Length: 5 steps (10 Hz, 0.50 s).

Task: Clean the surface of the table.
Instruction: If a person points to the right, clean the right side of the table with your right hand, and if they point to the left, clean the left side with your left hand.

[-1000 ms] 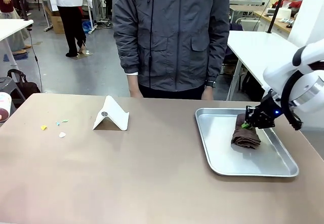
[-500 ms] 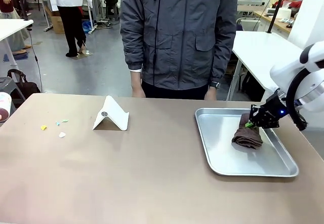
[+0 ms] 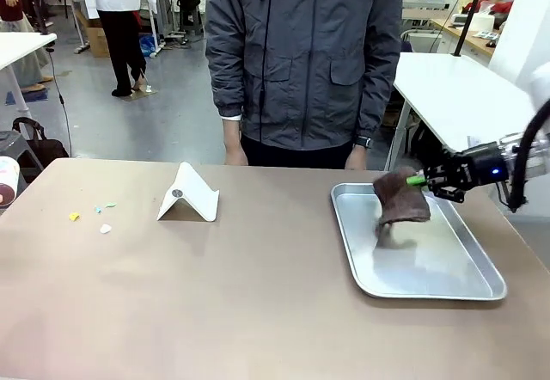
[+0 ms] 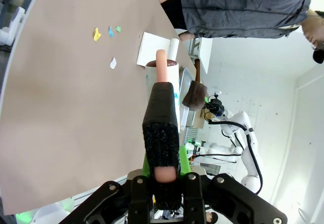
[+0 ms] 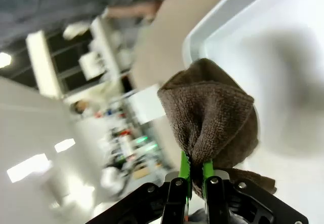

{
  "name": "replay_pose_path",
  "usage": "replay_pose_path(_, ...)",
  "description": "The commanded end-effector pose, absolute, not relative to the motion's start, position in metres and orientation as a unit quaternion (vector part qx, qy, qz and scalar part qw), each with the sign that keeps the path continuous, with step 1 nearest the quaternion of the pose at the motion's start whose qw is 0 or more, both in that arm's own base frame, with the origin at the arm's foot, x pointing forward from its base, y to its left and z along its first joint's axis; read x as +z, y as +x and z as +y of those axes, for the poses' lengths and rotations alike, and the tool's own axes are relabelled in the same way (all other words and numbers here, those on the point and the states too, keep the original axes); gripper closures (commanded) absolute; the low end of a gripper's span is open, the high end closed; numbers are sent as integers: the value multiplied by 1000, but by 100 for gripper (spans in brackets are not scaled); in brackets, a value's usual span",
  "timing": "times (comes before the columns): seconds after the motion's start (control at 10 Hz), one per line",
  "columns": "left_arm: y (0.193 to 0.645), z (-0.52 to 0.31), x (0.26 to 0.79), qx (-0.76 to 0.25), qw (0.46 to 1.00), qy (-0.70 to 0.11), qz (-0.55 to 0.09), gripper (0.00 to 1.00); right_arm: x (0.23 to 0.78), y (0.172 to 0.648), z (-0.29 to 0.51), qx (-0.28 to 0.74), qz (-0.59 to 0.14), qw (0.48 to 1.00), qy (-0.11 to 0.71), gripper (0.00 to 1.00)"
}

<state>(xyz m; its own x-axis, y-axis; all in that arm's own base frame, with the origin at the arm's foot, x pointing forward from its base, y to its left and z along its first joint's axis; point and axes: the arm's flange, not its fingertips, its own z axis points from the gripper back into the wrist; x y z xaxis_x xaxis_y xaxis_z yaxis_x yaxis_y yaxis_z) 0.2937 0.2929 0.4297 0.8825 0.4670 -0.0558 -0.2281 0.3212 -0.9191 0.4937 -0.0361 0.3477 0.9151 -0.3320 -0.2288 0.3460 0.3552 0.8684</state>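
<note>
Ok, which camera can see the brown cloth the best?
The right wrist view. There the brown cloth is close and sharp, pinched between the right end effector's green pads. The front view shows it smaller and blurred, hanging over the silver tray. The left wrist view shows it as a tiny brown patch far off.
</note>
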Motion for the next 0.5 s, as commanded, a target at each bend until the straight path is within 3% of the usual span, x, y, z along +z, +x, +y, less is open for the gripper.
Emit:
replay_pose_path(0.0, 291, 293, 433, 214, 802, -547, -111, 100, 349, 490, -61, -212, 67, 749, 624, 89)
replay_pose_path(0.4, 291, 293, 433, 214, 802, -547, -111, 100, 379, 449, -101, -125, 108, 715, 679, 89)
